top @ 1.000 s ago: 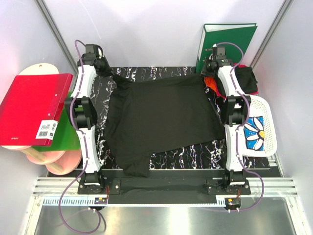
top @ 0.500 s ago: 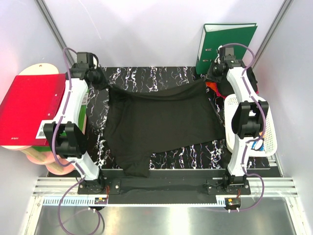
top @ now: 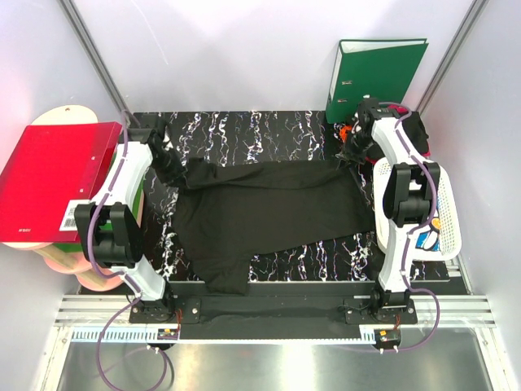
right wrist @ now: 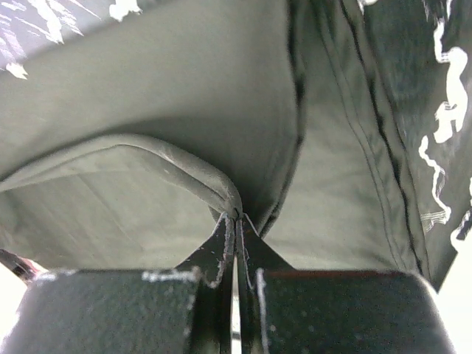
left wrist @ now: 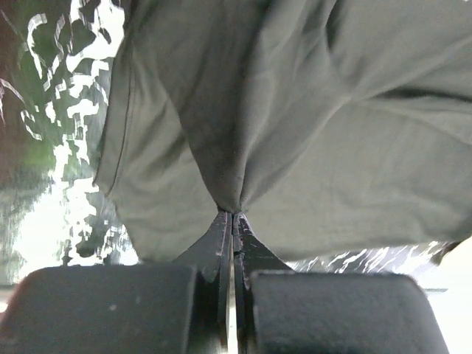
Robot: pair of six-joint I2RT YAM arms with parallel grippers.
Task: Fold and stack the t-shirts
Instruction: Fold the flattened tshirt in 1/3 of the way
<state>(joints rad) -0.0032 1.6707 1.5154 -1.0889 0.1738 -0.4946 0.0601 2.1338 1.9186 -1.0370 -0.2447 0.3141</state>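
two grippers, both clamped on the one black shirt [top: 269,212]. left gripper [top: 169,165] sits at the shirt's far-left corner, right gripper [top: 352,153] at the far-right corner, and the far hem runs stretched between them, straight across. in the left wrist view the fingers [left wrist: 217,243] are pressed together with a pinch of cloth bunched at the tips, folds fanning away from that point. same story on the right wrist: fingers [right wrist: 221,247] squeezed tight on a rolled hem edge, with a seam running off beside it. the rest of the shirt lies spread on the marbled tabletop [top: 244,130], taking up its middle. it's wrinkled on the left side, and one sleeve at the near left reaches the tabletop's near edge. off to the right, a white basket [top: 446,213] sits just beside the right arm. behind that arm, at the far right, there's a dark heap of cloth [top: 417,130] with a bit of orange-red cloth [top: 347,130] next to it. green binder [top: 378,69] stands upright at the far right. red binder [top: 53,179] lies off the tabletop's left side.
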